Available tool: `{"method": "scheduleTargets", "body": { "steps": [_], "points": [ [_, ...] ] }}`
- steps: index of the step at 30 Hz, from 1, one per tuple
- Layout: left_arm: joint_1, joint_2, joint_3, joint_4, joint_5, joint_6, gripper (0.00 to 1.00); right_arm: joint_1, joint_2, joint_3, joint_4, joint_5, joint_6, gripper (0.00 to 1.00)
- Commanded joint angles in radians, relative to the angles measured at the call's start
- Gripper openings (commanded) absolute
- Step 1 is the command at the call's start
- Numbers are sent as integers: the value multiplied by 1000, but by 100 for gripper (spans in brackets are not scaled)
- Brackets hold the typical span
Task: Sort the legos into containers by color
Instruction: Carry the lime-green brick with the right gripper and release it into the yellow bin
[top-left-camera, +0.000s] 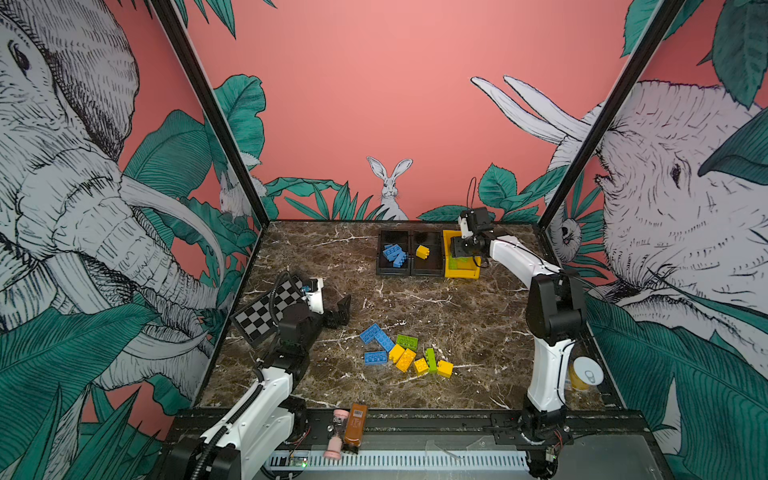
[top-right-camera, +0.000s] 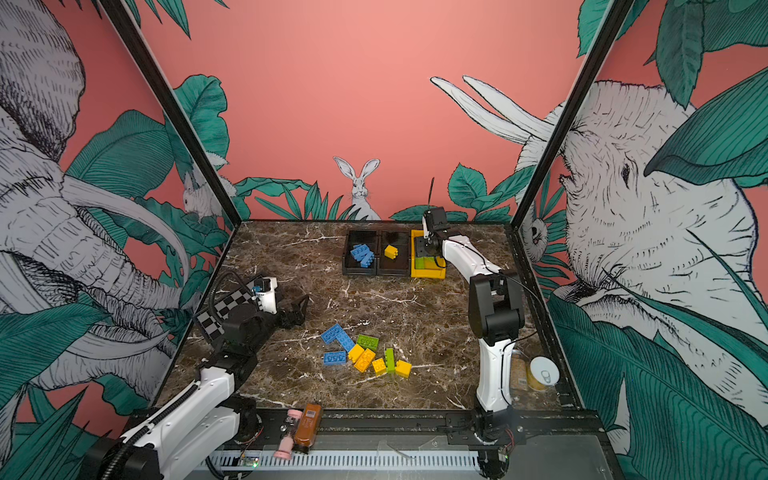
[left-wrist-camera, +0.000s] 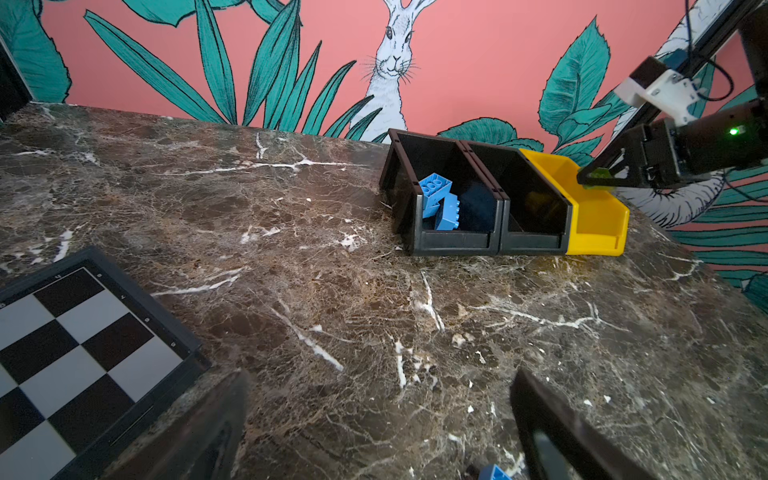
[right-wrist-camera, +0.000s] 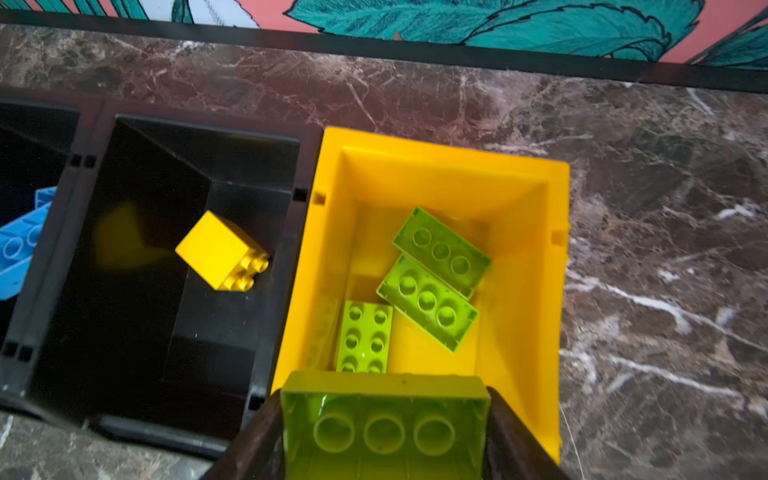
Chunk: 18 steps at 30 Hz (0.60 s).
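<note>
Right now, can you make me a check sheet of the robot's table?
Surface: brown marble table.
Job's things: loose bricks in front; blue bricks in the left black bin, one yellow brick in the middle black bin, green bricks in the yellow bin.
Clutter: checkerboard, brown bottle, pink bottle, can.
Claws: left claw open, empty; right claw shut on a green brick over the yellow bin.
Cables: black hose along the left arm.
Surroundings: jungle-animal walls.

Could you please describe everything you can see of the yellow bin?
The yellow bin is a glossy plastic, open-topped rectangular container with a lower front lip. It stands upright at the right end of the row, its side against the middle black bin. Three lime green bricks lie loose inside. The right gripper holds a fourth green brick over its opening.
</note>
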Motion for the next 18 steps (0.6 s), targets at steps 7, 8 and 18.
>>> {"method": "scheduleTargets", "body": {
  "steps": [7,8,18],
  "points": [
    [-5,12,2,23,5,-1,99,-13,49,75,-56,-9,5,84],
    [-5,11,2,23,5,0,99,-12,39,74,-62,-14,5,86],
    [-5,-22,3,5,0,1,99,49,-318,-279,-206,-141,-41,78]
  ]
}}
